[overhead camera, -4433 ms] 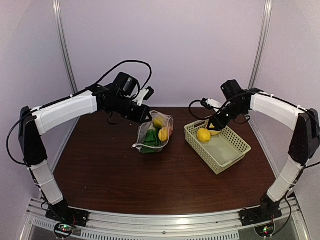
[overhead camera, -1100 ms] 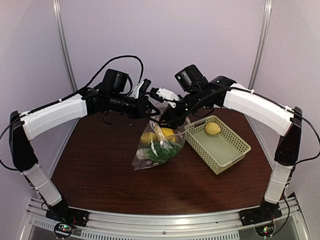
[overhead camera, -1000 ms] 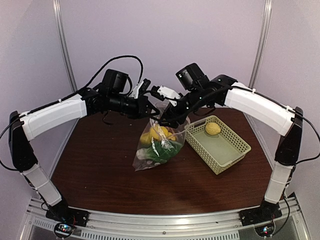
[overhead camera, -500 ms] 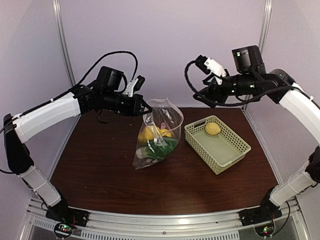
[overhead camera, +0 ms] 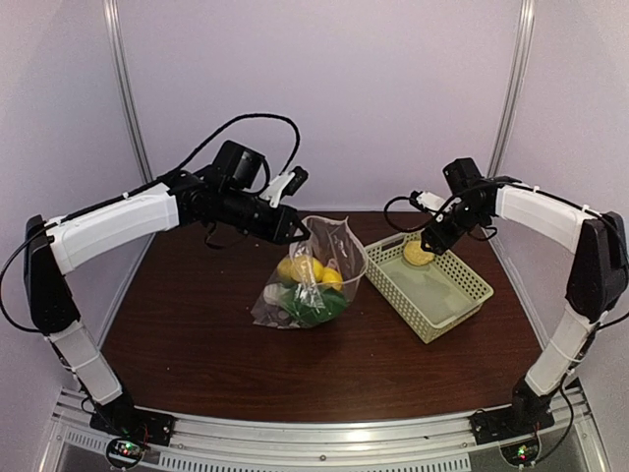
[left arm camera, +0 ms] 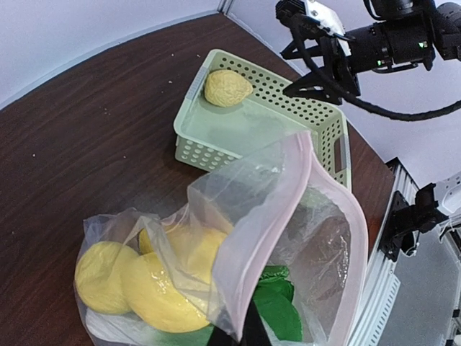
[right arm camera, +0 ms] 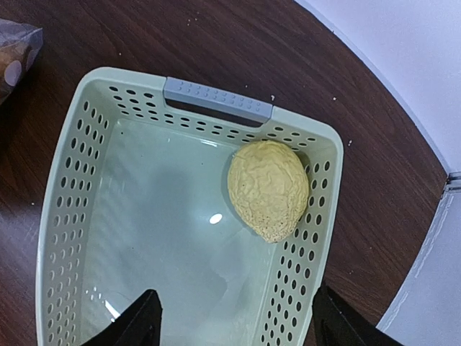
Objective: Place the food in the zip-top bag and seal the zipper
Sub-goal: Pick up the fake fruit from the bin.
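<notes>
The clear zip-top bag stands on the table with its mouth up. My left gripper is shut on the left edge of the mouth and holds it open. The pink zipper runs along the mouth; no slider shows. Inside lie yellow lemon pieces and the green leafy vegetable. The pale bumpy potato lies in the far corner of the basket. My right gripper hangs open and empty just above it.
The pale green lattice basket stands right of the bag, holding only the potato. Its grey handle strip is on the far wall. The right arm reaches over the basket. Walls and poles close off the back.
The right gripper left the bag's mouth, rose, then came down open over the basket. The lemon seen earlier in the basket is gone from it. The left gripper still holds the bag.
</notes>
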`<state>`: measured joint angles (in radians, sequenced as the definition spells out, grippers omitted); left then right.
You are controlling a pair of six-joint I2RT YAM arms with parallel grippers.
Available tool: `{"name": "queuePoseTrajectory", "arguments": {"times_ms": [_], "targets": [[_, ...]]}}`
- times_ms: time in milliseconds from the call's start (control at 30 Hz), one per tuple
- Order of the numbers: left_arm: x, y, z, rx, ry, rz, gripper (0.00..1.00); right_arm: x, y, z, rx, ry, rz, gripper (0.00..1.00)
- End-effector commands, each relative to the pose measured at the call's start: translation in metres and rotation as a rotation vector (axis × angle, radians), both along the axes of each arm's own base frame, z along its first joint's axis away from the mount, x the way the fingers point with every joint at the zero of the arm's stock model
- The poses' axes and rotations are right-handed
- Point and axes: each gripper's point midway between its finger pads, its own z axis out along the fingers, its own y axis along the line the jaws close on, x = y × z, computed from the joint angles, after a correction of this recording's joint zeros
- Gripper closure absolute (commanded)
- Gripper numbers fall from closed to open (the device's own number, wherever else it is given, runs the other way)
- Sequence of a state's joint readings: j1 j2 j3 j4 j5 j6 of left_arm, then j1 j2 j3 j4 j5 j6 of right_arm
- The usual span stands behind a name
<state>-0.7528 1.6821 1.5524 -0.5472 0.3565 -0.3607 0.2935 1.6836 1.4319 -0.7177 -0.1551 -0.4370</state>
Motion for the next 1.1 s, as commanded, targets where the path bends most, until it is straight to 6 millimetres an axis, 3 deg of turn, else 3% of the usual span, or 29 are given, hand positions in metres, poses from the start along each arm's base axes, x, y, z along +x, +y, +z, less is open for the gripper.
{"name": "queuePoseTrajectory", "arguments": {"times_ms": [0,167,500,867,1067], "targets": [[0.008,-0.009,-0.01,0.055,-0.097,-0.105,1.0,-0.001,-0.007,0.0,-0.078,-0.008,0.04,0.29],[0.001,-0.013,-0.02,-0.007,-0.036,-0.155,1.0,0.004,-0.003,-0.018,-0.126,0.08,0.101,0.3],[-0.004,0.008,-0.019,-0.027,-0.059,-0.096,1.0,0.05,0.0,-0.029,-0.185,0.078,0.07,0.32],[-0.003,0.011,-0.02,-0.031,-0.044,-0.086,1.0,0.06,0.007,-0.067,-0.196,0.145,0.061,0.33],[0.0,0.014,-0.022,-0.031,-0.037,-0.075,1.0,0.067,0.001,-0.082,-0.237,0.159,0.034,0.33]]}}
